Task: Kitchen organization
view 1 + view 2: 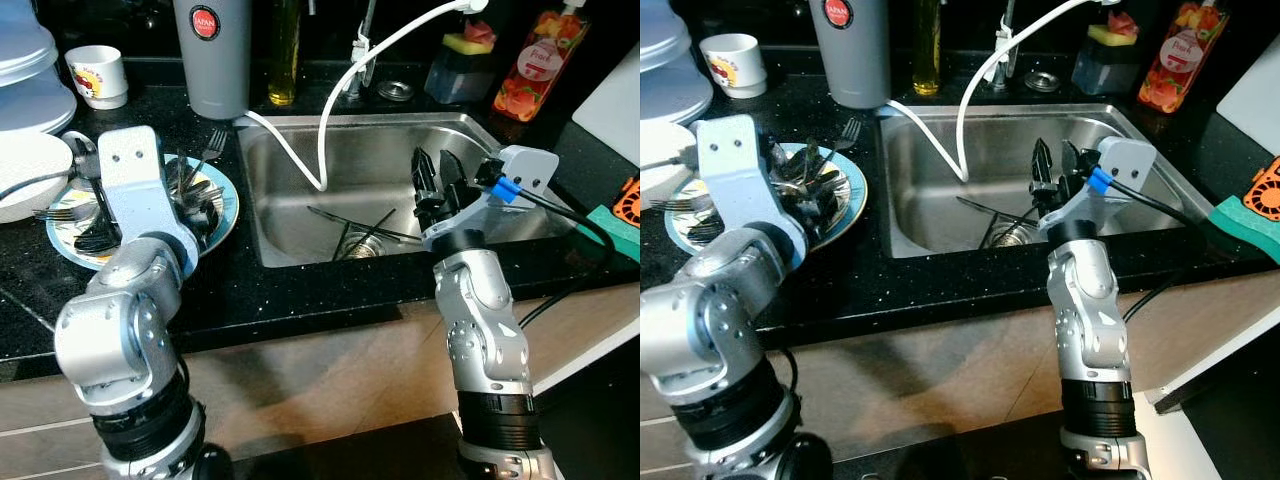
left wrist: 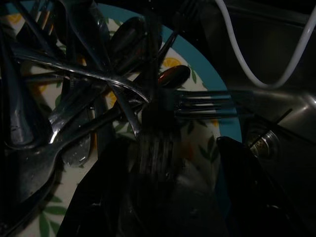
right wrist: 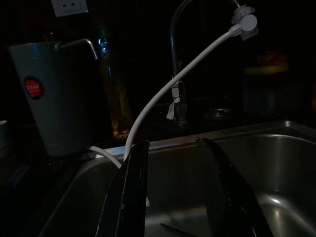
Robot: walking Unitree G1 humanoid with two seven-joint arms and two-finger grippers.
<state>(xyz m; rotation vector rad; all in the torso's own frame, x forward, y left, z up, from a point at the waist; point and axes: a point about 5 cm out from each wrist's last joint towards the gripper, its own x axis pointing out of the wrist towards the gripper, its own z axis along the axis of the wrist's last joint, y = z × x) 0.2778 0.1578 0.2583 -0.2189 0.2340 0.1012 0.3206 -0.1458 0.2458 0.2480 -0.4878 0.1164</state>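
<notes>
cutlery on the plate left of the sink, both arms raised

landmark: the steel sink [image 1: 300,160] set into the black tabletop [image 1: 300,290].

far left of the sink, white plates [image 1: 30,80] are stacked, with a white mug [image 1: 97,76] just beside them. nearer the sink lies a blue-rimmed plate [image 1: 228,205] with a leaf pattern, heaped with forks and spoons [image 2: 74,98]. the left gripper [image 2: 173,197] hangs low over that heap; its jaws are spread, one finger on each side of a fork [image 2: 155,148], and i cannot tell whether they touch it.

behind the sink's left corner stands a grey jug [image 1: 212,55] with a red round label, then a bottle of yellow oil [image 1: 284,50]. a white hose [image 1: 330,130] runs from the tap down into the sink. dark utensils [image 1: 350,225] lie by the drain [image 1: 360,245].

above the sink's right part the right gripper [image 1: 438,172] is held up, jaws released and holding nothing.

right of the sink stand a soap holder with a sponge [image 1: 462,62], a bottle with a fruit label [image 1: 535,65] and a green cloth [image 1: 612,225].
</notes>
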